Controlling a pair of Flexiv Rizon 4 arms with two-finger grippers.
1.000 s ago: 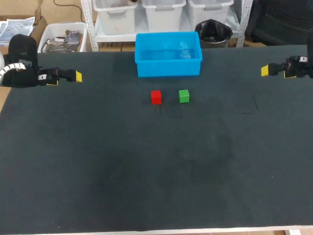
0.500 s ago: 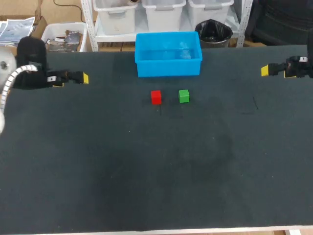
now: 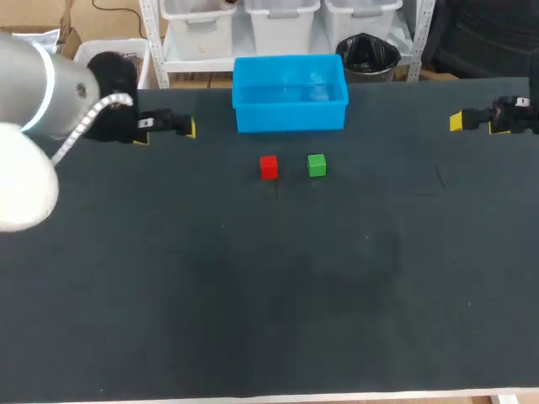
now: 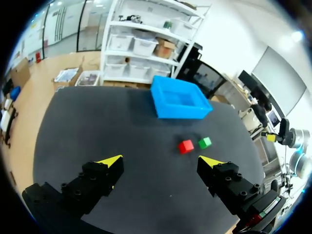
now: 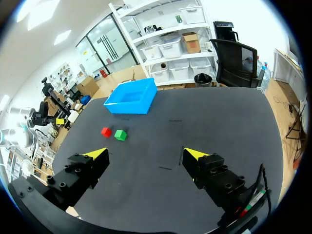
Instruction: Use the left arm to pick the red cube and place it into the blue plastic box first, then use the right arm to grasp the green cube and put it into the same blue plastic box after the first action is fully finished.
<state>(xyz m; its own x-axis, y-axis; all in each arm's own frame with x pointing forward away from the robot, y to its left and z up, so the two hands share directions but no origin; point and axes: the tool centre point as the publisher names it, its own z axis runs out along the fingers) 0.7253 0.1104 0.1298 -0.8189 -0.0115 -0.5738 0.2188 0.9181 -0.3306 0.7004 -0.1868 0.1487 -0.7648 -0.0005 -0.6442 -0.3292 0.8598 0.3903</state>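
The red cube and the green cube sit side by side on the black table, just in front of the blue plastic box, which looks empty. My left gripper hovers open to the left of the box, well apart from the red cube. In the left wrist view the left gripper holds nothing, with the red cube, green cube and box ahead of it. My right gripper stands open at the far right edge. From the right gripper both cubes lie far to the left.
The black table top spreads wide in front of the cubes with nothing else on it. The box stands at the table's back edge.
My left arm has swung in from the left edge toward the middle, its gripper now close to the box's left side. The right arm and both cubes have not moved.
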